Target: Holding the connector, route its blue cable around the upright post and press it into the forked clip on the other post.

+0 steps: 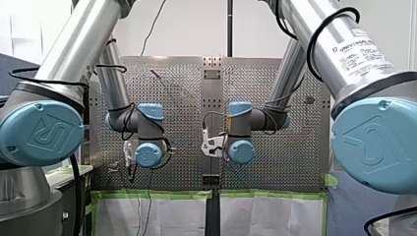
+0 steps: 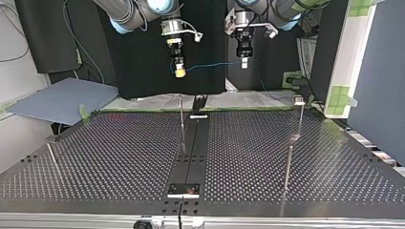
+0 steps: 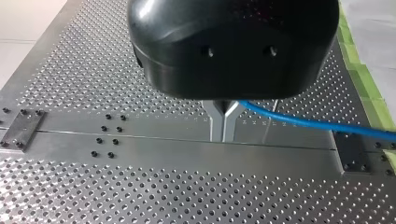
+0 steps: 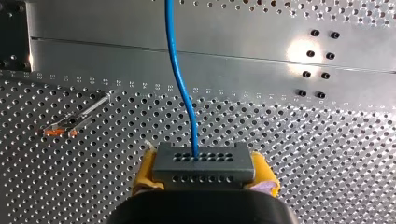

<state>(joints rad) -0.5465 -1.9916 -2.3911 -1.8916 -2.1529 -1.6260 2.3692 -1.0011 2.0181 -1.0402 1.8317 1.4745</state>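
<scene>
At the top view's left, my right pincer point(image 2: 179, 72) hangs high over the far edge of the table point(image 2: 110, 157). Its yellow pads point(image 4: 145, 170) are clamped on either side of the grey connector point(image 4: 203, 164), so the holding part of the job is in hand.

From the connector the blue cable point(image 2: 210, 65) runs rightward through the air to my left pincer point(image 2: 244, 61). Its metal fingers point(image 3: 215, 123) are closed together at the tips, with the cable coming out from between them.

Below and between the two stands a thin upright post point(image 2: 181, 112) and, on top of it, an orange-tipped forked piece point(image 2: 198, 101) that I take for the clip. More posts stand further right, and I cannot tell which of them the task means. The cable touches none of them and hangs well above them all.

I judge the routing not yet begun. The turn around the post and the press into the fork are both left to do.

For writing, I read the front view from its left. The blue joint cap point(image 1: 42, 132) on my left arm bears a raised UR mark. The white label point(image 1: 361, 51) on my right arm begins "UNIVERSAL RO", and its smaller lines are too fine to read. The large blue cap point(image 1: 378, 147) below it carries the same UR mark.
</scene>
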